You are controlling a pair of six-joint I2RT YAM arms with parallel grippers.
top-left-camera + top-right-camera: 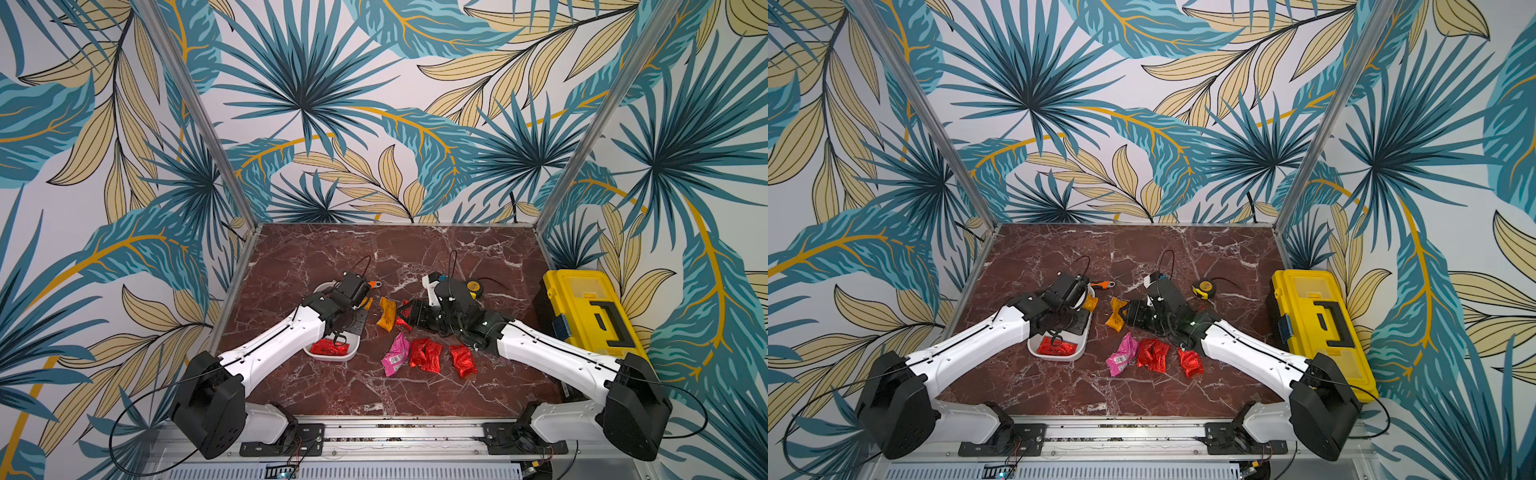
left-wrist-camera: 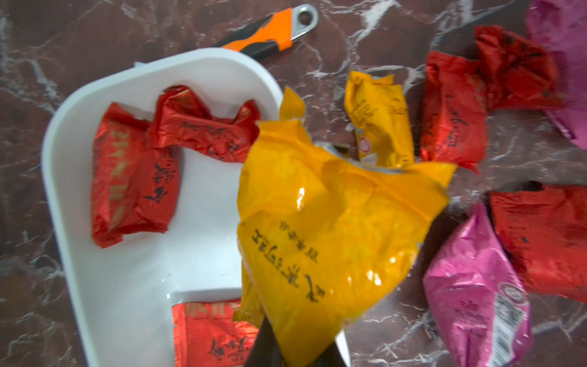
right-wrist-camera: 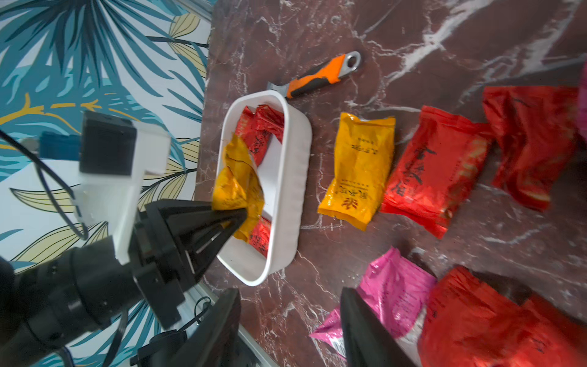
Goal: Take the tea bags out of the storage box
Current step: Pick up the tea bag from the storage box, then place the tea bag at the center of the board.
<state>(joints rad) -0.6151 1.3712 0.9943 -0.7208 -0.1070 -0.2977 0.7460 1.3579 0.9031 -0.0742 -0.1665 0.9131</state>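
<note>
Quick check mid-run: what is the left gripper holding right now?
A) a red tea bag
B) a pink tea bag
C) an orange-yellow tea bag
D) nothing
C: in the right wrist view, the fingers of the left gripper pinch a crumpled orange-yellow tea bag over the white storage box.

Left arm (image 1: 270, 347), right arm (image 1: 552, 353): shells were white, moulded, dotted with small dark screw holes. Joint housings (image 1: 208, 405): bulky, black, rounded. Cable (image 1: 111, 442): thin, black, looped. Left gripper (image 3: 243, 217): black, tapered triangular fingers (image 3: 197, 222); white camera bracket (image 3: 127, 178) behind it.
</note>
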